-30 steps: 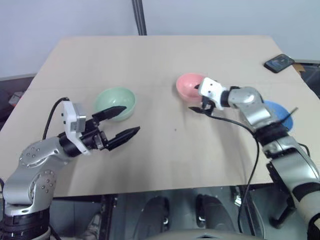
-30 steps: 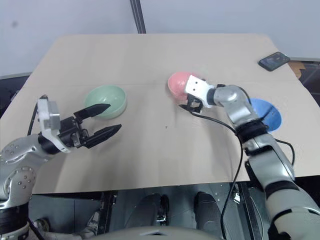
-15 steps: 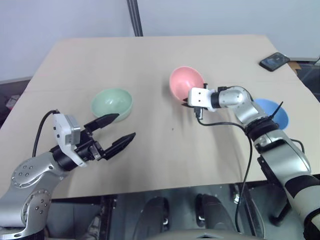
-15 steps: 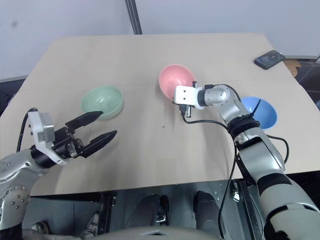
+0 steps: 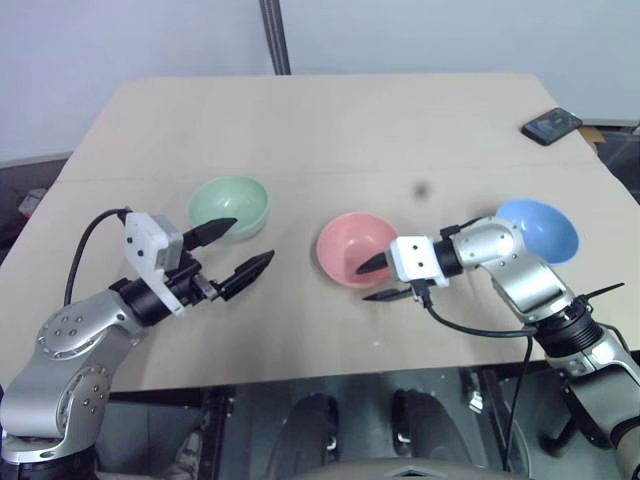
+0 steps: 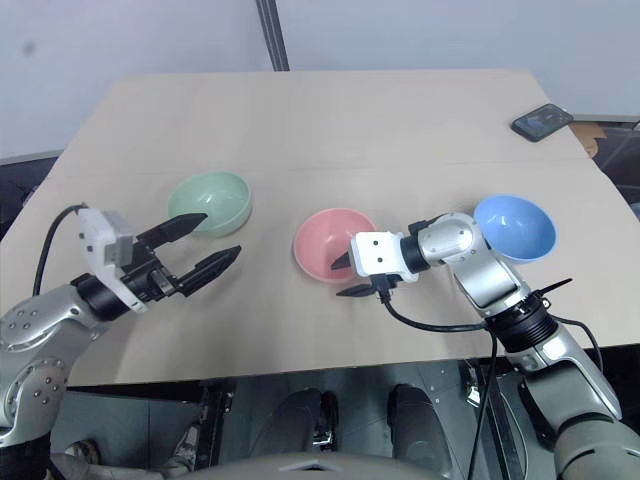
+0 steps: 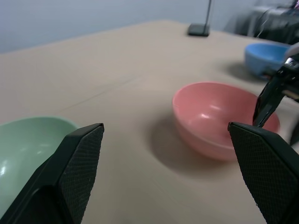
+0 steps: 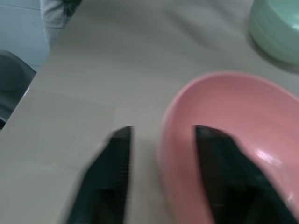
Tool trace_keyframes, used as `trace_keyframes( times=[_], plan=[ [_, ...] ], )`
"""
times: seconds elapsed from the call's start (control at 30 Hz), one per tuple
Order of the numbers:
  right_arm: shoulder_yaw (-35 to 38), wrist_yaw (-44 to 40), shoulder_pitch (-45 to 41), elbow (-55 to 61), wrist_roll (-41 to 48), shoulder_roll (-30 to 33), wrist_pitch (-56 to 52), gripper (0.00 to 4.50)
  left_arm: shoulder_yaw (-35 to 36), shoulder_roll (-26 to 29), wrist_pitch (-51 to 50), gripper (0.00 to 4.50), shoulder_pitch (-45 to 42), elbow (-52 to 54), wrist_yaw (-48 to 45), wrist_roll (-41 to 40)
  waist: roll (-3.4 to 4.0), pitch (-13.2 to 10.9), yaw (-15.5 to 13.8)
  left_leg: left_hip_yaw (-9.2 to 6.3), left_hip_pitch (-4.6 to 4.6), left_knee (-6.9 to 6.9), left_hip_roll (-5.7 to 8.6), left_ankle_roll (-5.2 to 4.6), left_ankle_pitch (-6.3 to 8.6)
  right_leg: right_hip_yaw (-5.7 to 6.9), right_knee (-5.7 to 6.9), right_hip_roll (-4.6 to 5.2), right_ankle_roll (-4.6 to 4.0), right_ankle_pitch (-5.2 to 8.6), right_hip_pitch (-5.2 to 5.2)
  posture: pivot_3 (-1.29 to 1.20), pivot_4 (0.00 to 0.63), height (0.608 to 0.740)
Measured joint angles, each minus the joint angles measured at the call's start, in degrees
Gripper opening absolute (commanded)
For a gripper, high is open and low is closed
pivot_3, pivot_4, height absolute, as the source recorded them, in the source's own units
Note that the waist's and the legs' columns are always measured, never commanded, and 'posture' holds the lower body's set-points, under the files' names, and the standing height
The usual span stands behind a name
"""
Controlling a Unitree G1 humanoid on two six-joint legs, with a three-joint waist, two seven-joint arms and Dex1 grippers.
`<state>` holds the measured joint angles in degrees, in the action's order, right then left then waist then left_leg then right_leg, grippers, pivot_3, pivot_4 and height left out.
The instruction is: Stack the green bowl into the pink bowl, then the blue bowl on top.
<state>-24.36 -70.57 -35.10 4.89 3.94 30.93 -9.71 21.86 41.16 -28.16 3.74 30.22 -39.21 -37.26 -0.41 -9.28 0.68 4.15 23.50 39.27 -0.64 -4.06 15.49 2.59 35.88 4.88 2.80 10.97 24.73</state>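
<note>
Since a second ago the pink bowl (image 5: 357,248) has come from mid-desk toward the near edge, between the green bowl (image 5: 229,206) and the blue bowl (image 5: 538,229). The right gripper (image 5: 378,279) straddles its rim, fingers parted; the left gripper (image 5: 238,250) gapes wide beside the green bowl, holding nothing.

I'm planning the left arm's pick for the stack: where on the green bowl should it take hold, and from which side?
Grip the green bowl by its thin rim, one finger inside and one outside the wall. It sits upright and open-topped, so probably the near edge is best, the one facing the open left gripper, which already points toward it.
</note>
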Motion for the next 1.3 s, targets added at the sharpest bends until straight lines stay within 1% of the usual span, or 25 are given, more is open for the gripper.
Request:
trace_keyframes(
  times=[0.03,0.07,0.1,0.13,0.17,0.27,0.3,0.33,0.37,0.4,0.5,0.53,0.6,0.73,0.77,0.9,1.0,1.07,1.17,1.3],
  plan=[
    [0.9,1.0,0.6,1.5,0.6,0.1,-1.1,4.38,-0.3,0.1,-0.1,4.5,-0.9,0.0,1.4,1.6,0.0,0.0,-0.1,-0.01,0.08,0.0,0.02,0.0,0.0,0.01,0.0,0.01,0.04,-0.03,0.06,0.0,0.15,0.74],
    [2.0,1.7,1.0,3.4,1.5,0.1,-2.0,4.38,-0.5,0.3,-0.1,4.5,-1.6,0.0,3.1,3.8,0.0,0.0,-0.1,-0.05,0.12,0.0,0.03,0.0,0.0,0.04,-0.02,0.01,0.17,-0.1,0.08,0.0,0.15,0.74],
    [5.4,2.7,1.5,7.2,4.8,0.1,-3.9,4.38,-1.6,0.9,-0.1,4.5,-2.8,0.0,6.2,8.0,-0.02,0.0,-0.3,-0.07,0.13,0.0,0.04,0.0,0.0,0.06,-0.03,0.0,0.2,-0.12,0.07,0.0,0.15,0.74],
    [6.1,3.0,1.5,8.0,5.4,0.2,-4.0,4.38,-1.8,1.0,-0.1,4.5,-2.9,0.0,6.6,8.5,-0.03,0.0,-0.3,-0.07,0.13,0.0,0.04,0.0,0.0,0.06,-0.04,0.01,0.2,-0.12,0.06,0.0,0.15,0.74],
    [8.5,3.6,3.0,10.5,8.6,0.5,-6.8,4.38,-3.4,1.7,-2.3,4.5,-4.5,0.3,8.5,10.2,-0.06,0.0,-0.4,-0.1,0.14,0.0,0.04,0.0,0.0,0.08,-0.04,0.01,0.2,-0.12,0.06,0.0,0.15,0.74],
    [15.1,5.8,6.3,18.2,16.9,2.1,-14.3,4.38,-8.5,7.9,-10.3,4.5,-9.0,0.3,11.6,15.4,-0.11,0.0,-1.4,-0.18,0.18,0.0,0.04,0.0,0.0,0.18,-0.03,0.01,0.2,-0.12,0.06,0.0,0.15,0.74],
    [17.1,7.1,6.7,19.8,18.4,2.6,-15.9,4.38,-11.1,10.7,-12.2,4.5,-10.8,0.2,11.6,17.3,-0.11,0.0,-1.4,-0.18,0.16,0.01,0.05,0.0,0.0,0.2,-0.05,0.01,0.19,-0.1,0.04,0.0,0.15,0.74],
    [19.4,9.3,7.4,21.8,19.6,2.8,-17.7,4.38,-15.1,13.4,-13.9,4.5,-13.6,-0.3,11.0,19.8,-0.11,0.0,-1.5,-0.15,0.16,0.0,0.06,0.0,0.0,0.19,-0.04,0.01,0.11,-0.05,0.04,0.0,0.15,0.74],
    [20.1,10.3,7.7,22.4,20.0,2.8,-18.4,4.38,-16.8,14.2,-14.6,4.5,-14.8,-0.7,10.7,20.7,-0.12,0.0,-1.5,-0.14,0.15,0.0,0.06,0.0,0.0,0.18,-0.05,0.01,0.1,-0.04,0.04,0.0,0.15,0.74],
    [20.9,11.8,8.6,23.3,20.3,3.1,-19.2,4.38,-20.0,15.0,-15.4,4.5,-17.3,-1.8,10.6,22.9,-0.11,0.0,-1.5,-0.13,0.15,-0.01,0.06,0.0,0.0,0.17,-0.03,0.0,0.11,-0.04,0.04,0.0,0.15,0.74],
    [21.8,14.7,10.4,23.8,20.1,4.4,-19.9,4.5,-28.7,15.4,-16.4,3.71,-24.0,-6.7,10.0,29.0,-0.12,0.0,-1.5,-0.11,0.18,0.0,0.09,-0.01,0.0,0.17,-0.04,-0.06,0.22,-0.1,0.06,0.0,0.15,0.74],
    [22.0,15.3,10.7,23.9,19.9,4.5,-20.0,4.5,-30.6,15.3,-16.4,3.32,-25.2,-8.1,9.5,30.3,-0.14,-0.1,-1.5,-0.1,0.2,0.0,0.1,-0.01,0.0,0.16,-0.04,-0.07,0.22,-0.1,0.07,0.0,0.15,0.74],
    [22.5,16.7,11.0,23.9,19.7,4.7,-20.0,4.5,-33.4,14.7,-16.4,2.27,-26.8,-10.5,8.4,31.9,-0.16,-0.1,-1.2,0.0,0.2,0.0,0.08,-0.02,-0.01,0.02,-0.04,-0.13,0.23,-0.1,0.14,0.0,0.15,0.74],
    [22.9,18.6,11.2,24.3,19.5,5.6,-20.0,4.5,-36.5,11.6,-16.4,0.42,-31.0,-15.2,7.1,34.8,-0.26,-0.1,-1.5,-0.02,0.27,0.02,0.07,-0.02,-0.01,0.02,-0.03,-0.2,0.24,-0.09,0.19,0.0,0.15,0.74],
    [23.1,18.9,11.5,24.6,19.4,6.0,-20.0,4.5,-36.7,11.1,-16.4,0.04,-31.7,-16.1,6.8,35.1,-0.27,-0.1,-1.5,-0.03,0.27,0.03,0.06,-0.02,-0.01,0.01,-0.03,-0.2,0.24,-0.09,0.19,0.0,0.15,0.74],
    [24.5,20.0,13.0,25.3,19.5,6.9,-20.0,4.5,-37.6,10.0,-15.6,0.04,-34.2,-18.7,4.6,36.7,-0.33,-0.2,-1.5,-0.03,0.29,0.06,0.06,-0.03,-0.01,-0.01,-0.03,-0.19,0.26,-0.09,0.19,0.0,0.15,0.74],
    [26.2,21.1,14.9,26.4,20.0,7.6,-20.1,4.5,-37.8,9.4,-11.2,0.04,-35.8,-18.2,0.3,36.1,-0.38,-0.2,-1.6,-0.07,0.33,0.06,0.04,-0.03,-0.01,0.02,-0.04,-0.18,0.25,-0.09,0.19,0.0,0.15,0.74],
    [28.1,21.4,18.1,27.9,20.8,8.7,-20.2,4.5,-37.0,8.2,-7.2,0.04,-37.3,-15.9,-4.4,33.0,-0.41,-0.2,-1.8,-0.07,0.34,0.09,0.04,-0.03,-0.01,0.02,-0.04,-0.15,0.25,-0.09,0.19,0.0,0.15,0.74],
    [32.7,22.0,25.1,30.4,21.5,11.0,-20.3,4.5,-35.7,5.9,-1.1,0.04,-39.2,-10.3,-13.2,25.7,-0.43,-0.2,-1.9,0.01,0.34,0.15,0.07,-0.12,0.05,-0.05,-0.05,-0.08,0.26,-0.1,0.17,0.0,0.15,0.74],
    [36.2,23.6,29.2,31.6,21.5,11.6,-20.3,4.5,-35.7,5.1,4.2,0.04,-40.0,-9.0,-20.6,22.2,-0.41,-0.2,-1.2,0.15,0.16,0.17,0.03,-0.1,0.03,-0.18,-0.01,-0.24,0.28,-0.08,0.12,0.0,0.15,0.74]
  ],
)
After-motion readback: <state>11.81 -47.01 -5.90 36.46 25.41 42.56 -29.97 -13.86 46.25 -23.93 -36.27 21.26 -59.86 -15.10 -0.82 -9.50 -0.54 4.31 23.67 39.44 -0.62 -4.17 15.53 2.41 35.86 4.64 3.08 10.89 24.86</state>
